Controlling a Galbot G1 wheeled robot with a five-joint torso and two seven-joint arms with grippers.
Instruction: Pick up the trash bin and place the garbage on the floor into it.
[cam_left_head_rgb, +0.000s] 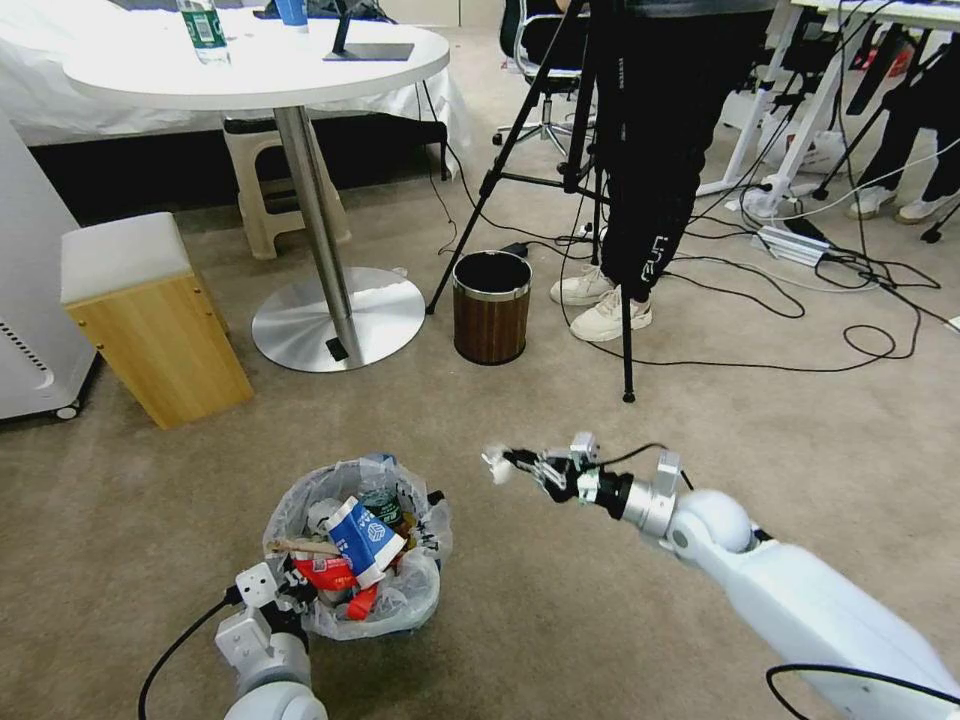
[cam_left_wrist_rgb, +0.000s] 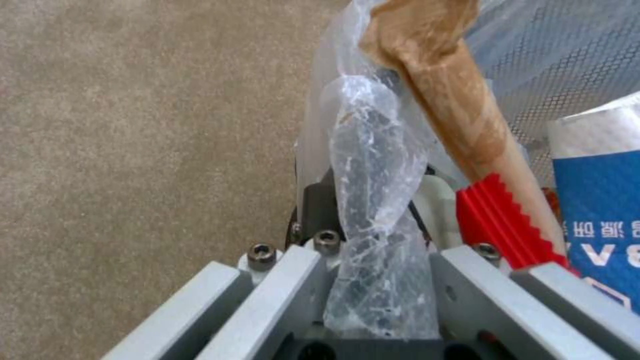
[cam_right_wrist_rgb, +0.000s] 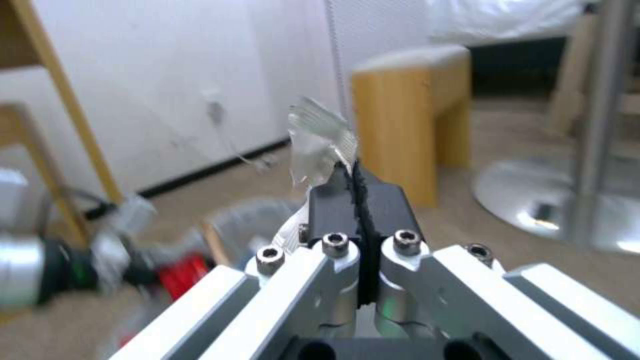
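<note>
**A:** Start with the head view. Where is the trash bin (cam_left_head_rgb: 352, 560)?

**B:** On the beige carpet floor (cam_left_head_rgb: 620, 620), nearer the robot than the round white table (cam_left_head_rgb: 255, 60) and well short of the brown bin with the metal rim (cam_left_head_rgb: 491, 305). Its plastic liner is stuffed with a blue-white carton (cam_left_head_rgb: 362, 536), a red wrapper (cam_left_head_rgb: 325, 573), a wooden stick (cam_left_head_rgb: 303, 547) and a small bottle (cam_left_head_rgb: 383, 505).

**A:** And the arms?

**B:** The left gripper (cam_left_head_rgb: 292, 592) sits at the bin's near rim, pinched together on the liner. The right gripper (cam_left_head_rgb: 520, 463) hangs above the carpet, just right of the bin and nearer the robot than the brown bin, its fingers closed on a scrap of clear plastic (cam_left_head_rgb: 495, 466).

**A:** The left wrist view?

**B:** A twist of the bin's translucent liner (cam_left_wrist_rgb: 377, 200) runs down between the left gripper's fingers (cam_left_wrist_rgb: 320, 202) and is clamped there. Beside it lie the wooden stick (cam_left_wrist_rgb: 460, 115), the serrated red wrapper (cam_left_wrist_rgb: 497, 225) and the blue-white carton (cam_left_wrist_rgb: 597, 210), with carpet (cam_left_wrist_rgb: 133, 150) on the other side.

**A:** The right wrist view?

**B:** The black pads (cam_right_wrist_rgb: 330, 207) meet with no gap, the clear plastic (cam_right_wrist_rgb: 319, 145) sticking out of their tips. Beyond stands a wooden stool (cam_right_wrist_rgb: 407, 125); the bin (cam_right_wrist_rgb: 247, 220) and left gripper (cam_right_wrist_rgb: 153, 272) show blurred, lower down.
</note>
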